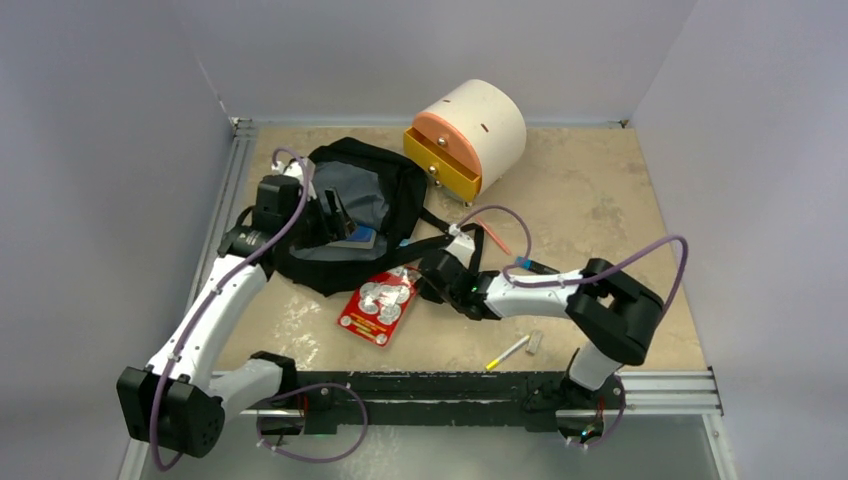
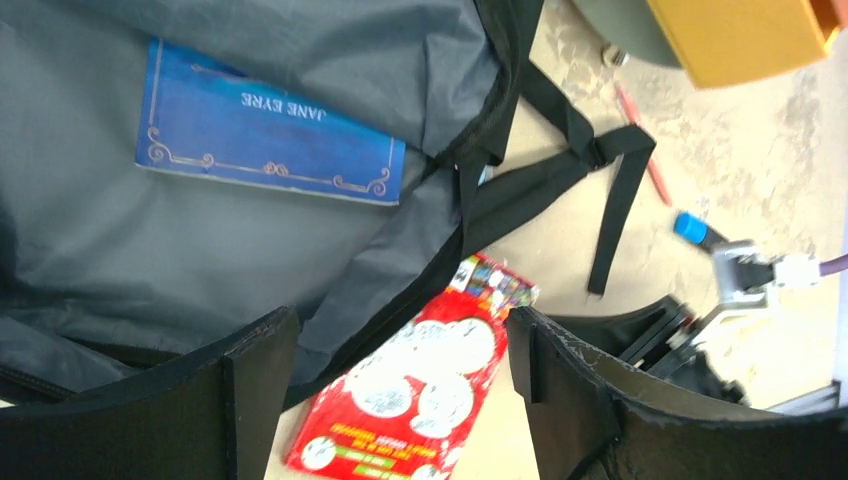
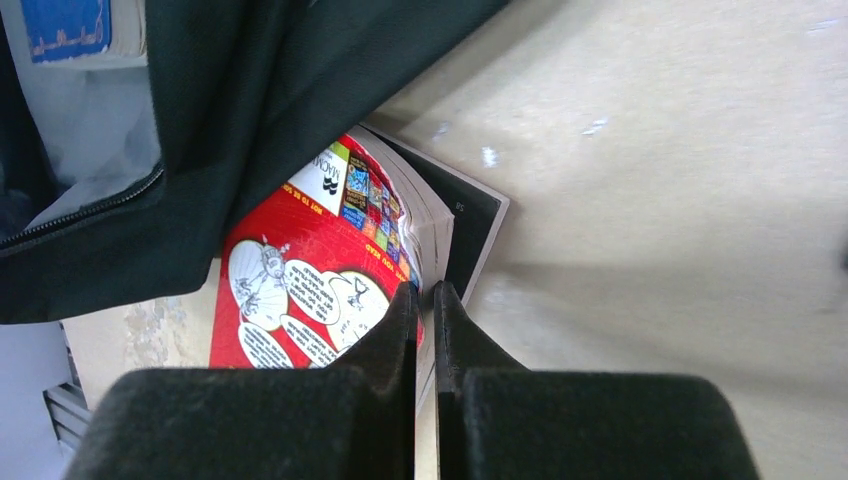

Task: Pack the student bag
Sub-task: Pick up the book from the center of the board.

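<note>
Position: student bag [image 1: 400, 180] upper left of centre, top view, mouth open, blue book [image 2: 270, 135] inside | Handling: likely soft, floppy, light; pinch the seamed rim | left gripper [image 2: 395, 340] spread wide | right gripper [image 3: 425, 300] pressed together at red book [image 3: 300, 270] edge, grip unclear

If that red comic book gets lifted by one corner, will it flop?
Probably flops: the red comic book looks thin and soft-covered, its pages fanning at one edge. Its glossy cover may slip; it seems light.
</note>
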`<state>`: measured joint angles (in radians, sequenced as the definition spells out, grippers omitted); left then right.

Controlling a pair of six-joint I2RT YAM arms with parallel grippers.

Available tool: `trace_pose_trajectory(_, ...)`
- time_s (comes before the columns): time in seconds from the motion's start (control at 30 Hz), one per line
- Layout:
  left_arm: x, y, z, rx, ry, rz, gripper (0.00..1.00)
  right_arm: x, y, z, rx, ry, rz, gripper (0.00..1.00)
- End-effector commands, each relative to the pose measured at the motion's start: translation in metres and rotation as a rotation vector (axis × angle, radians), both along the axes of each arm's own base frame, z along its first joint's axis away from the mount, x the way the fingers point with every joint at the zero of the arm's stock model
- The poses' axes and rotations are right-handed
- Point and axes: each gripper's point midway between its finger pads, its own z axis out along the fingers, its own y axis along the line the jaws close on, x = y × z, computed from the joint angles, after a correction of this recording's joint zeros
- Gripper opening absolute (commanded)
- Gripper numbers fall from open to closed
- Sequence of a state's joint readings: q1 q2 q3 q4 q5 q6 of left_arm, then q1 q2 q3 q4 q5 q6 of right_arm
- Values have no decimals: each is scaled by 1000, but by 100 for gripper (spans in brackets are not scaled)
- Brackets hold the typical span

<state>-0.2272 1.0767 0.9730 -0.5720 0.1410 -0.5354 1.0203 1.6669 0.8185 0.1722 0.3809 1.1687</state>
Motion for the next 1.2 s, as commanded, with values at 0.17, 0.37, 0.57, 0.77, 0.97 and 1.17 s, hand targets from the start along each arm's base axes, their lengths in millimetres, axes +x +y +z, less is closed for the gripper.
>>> trace_pose_trajectory(0.17,-38,-53,-12,92,-36,-201,76,4,-50,37,55,-66,-76,0)
trace_pose_trajectory(0.37,-71,-94,-40,132,33,-318,76,-2,-65,54,66,-80,-48,0)
trace_pose_trajectory(0.57,-92,-122,-66,262,13,-407,76,-5,-61,69,119,-82,3,0)
trace_pose_trajectory(0.77,-119,-156,-68,343,-63,-497,77,-7,-50,86,207,-65,3,0)
trace_pose_trajectory(0.97,-132,-166,-81,329,-81,-476,78,-12,-44,98,298,-43,5,0)
trace_pose_trajectory(1.17,-132,-170,-105,502,-100,-424,79,-16,-38,108,363,-25,15,0)
